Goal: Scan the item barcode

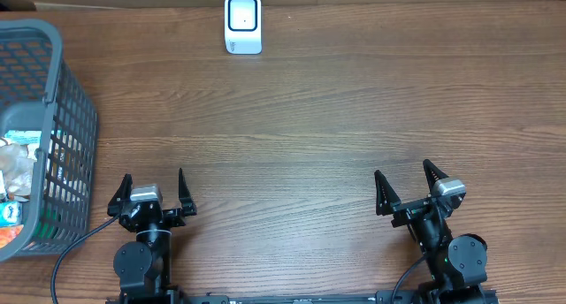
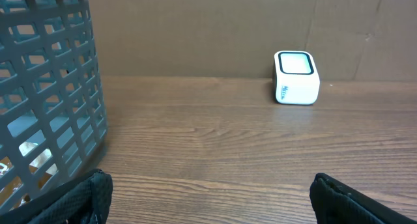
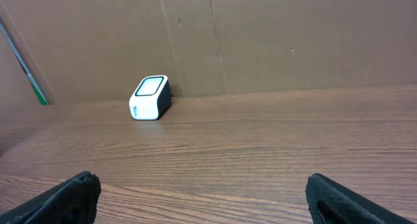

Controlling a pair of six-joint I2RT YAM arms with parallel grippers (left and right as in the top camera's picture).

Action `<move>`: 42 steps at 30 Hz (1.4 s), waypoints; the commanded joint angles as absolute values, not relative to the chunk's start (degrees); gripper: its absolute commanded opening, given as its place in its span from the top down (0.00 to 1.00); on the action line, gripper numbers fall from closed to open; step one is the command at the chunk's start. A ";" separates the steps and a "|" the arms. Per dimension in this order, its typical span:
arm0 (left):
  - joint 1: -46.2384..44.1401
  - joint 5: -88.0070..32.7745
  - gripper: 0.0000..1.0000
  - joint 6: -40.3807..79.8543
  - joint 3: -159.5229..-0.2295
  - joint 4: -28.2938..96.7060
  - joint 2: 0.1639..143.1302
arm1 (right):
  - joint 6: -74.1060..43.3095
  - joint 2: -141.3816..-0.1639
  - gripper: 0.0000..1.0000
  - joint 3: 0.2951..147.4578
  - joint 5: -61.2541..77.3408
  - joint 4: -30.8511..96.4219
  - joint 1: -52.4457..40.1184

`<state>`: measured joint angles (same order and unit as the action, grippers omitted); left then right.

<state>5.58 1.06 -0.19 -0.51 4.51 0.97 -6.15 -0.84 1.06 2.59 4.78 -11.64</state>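
Note:
A white barcode scanner with a dark-rimmed window stands at the table's far edge; it also shows in the left wrist view and the right wrist view. Several packaged items lie in the grey mesh basket at the far left, and no barcode shows on them. My left gripper is open and empty near the front edge, just right of the basket. My right gripper is open and empty at the front right. In both wrist views, bare wood lies between the fingertips.
A brown cardboard wall closes off the back of the table. A thin green rod leans at the left of the right wrist view. A black cable loops beside the left arm's base.

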 commanded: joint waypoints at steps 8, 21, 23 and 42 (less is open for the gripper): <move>5.13 -0.12 0.00 -0.91 -0.27 4.43 0.25 | -5.91 -0.16 0.00 0.45 2.68 4.58 -11.51; 5.28 5.43 0.00 2.35 -0.27 3.88 0.25 | -5.91 -0.16 0.00 0.45 2.68 4.58 -11.51; 5.28 7.66 0.01 2.35 -0.60 4.19 0.25 | -5.91 -0.16 0.00 0.45 2.68 4.58 -11.51; 5.23 10.22 0.01 -1.28 -27.92 13.80 25.52 | -5.91 -0.16 0.00 0.45 2.68 4.58 -11.51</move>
<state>5.58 9.61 -0.21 -20.53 12.27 20.27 -6.13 -0.84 1.06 2.59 4.82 -11.66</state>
